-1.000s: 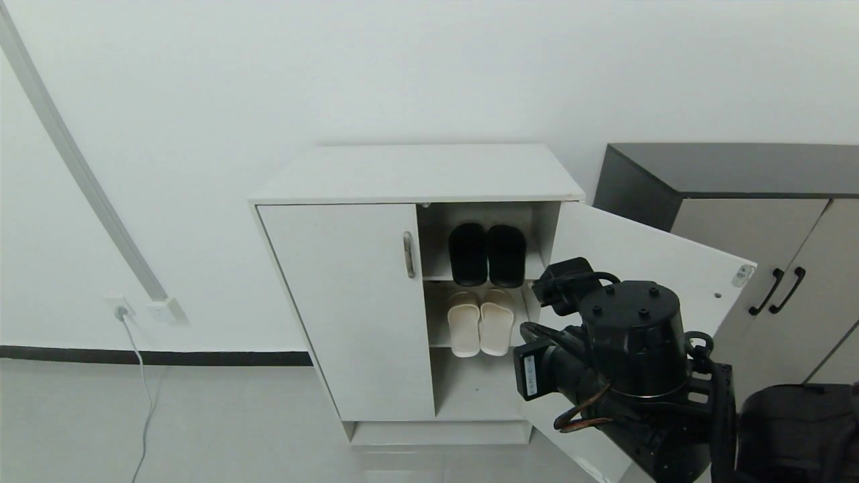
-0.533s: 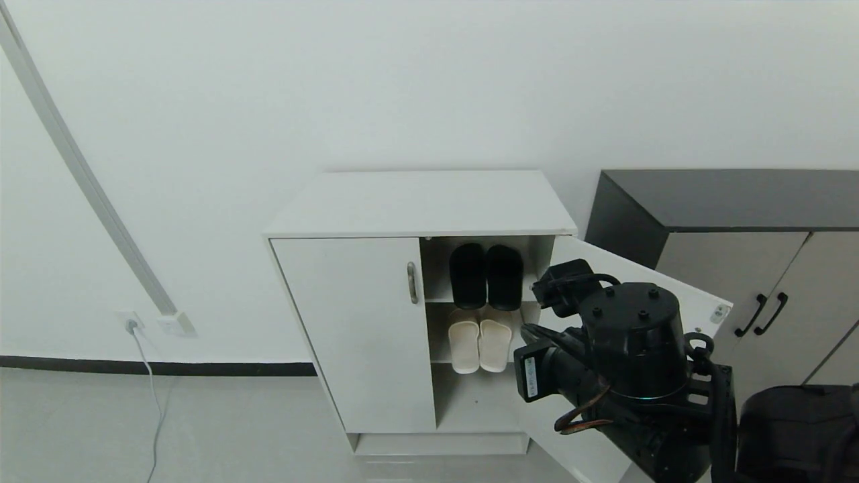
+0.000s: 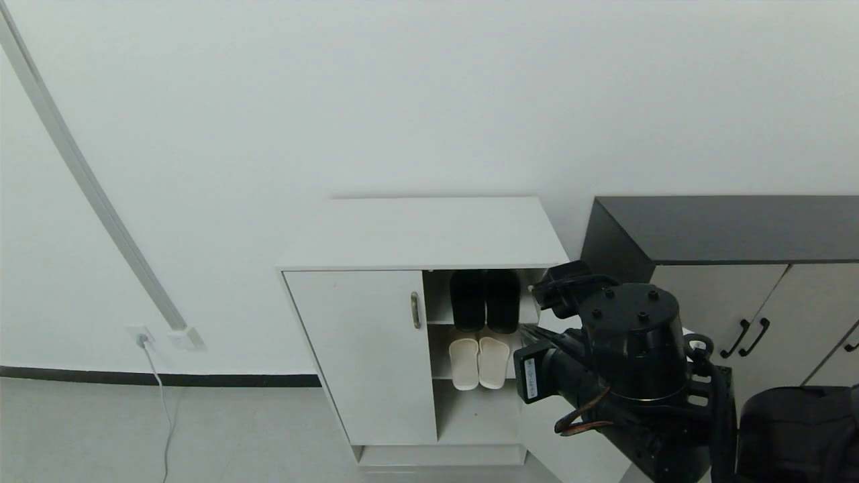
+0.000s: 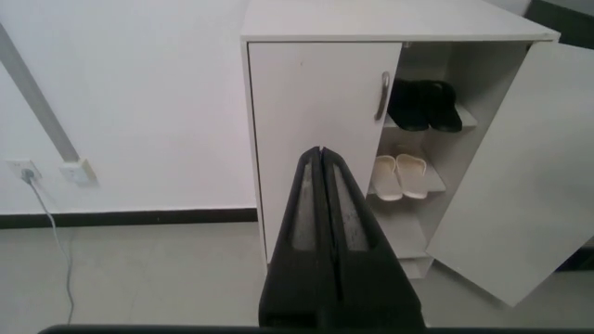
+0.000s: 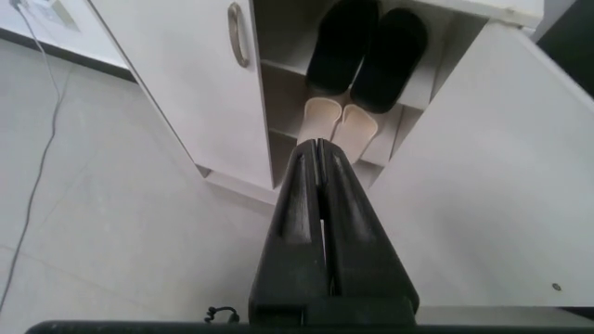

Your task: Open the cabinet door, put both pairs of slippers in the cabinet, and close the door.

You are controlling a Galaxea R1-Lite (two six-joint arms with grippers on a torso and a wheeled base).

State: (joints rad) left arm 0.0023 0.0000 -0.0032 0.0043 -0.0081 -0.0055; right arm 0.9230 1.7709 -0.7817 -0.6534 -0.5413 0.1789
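White cabinet (image 3: pixel 423 231), one unit, stood on the grey floor (image 3: pixel 134 436) against a white wall (image 3: pixel 335 100). Left door (image 3: pixel 362 355) was shut, with a slim metal handle (image 3: pixel 415 310) set upright near its inner edge. Right door (image 4: pixel 520 176) stood swung wide open, its inner face turned toward the shelves. Black slippers (image 3: pixel 484 300), one pair, lay side by side and touching on the upper shelf (image 4: pixel 469 121), toes toward the back. Cream slippers (image 3: pixel 478 362), one pair, lay side by side on the middle shelf (image 4: pixel 436 188), directly beneath the black pair. Left hand (image 4: pixel 320 158) hung well out from the cabinet, in front of the left door, its two fingers (image 4: pixel 302 213) pressed flat together. Right hand (image 5: pixel 316 148) pointed at the open compartment from outside it, near the inner face of the right door, its fingers (image 5: pixel 348 213) likewise together. Dark grey cabinet (image 3: pixel 725 228), with paired black handles, stood just beside the white one on its right. A wall socket (image 3: pixel 139 333) sat low on the wall well to the left, with a cable (image 3: pixel 164 416) trailing from it down to the floor.
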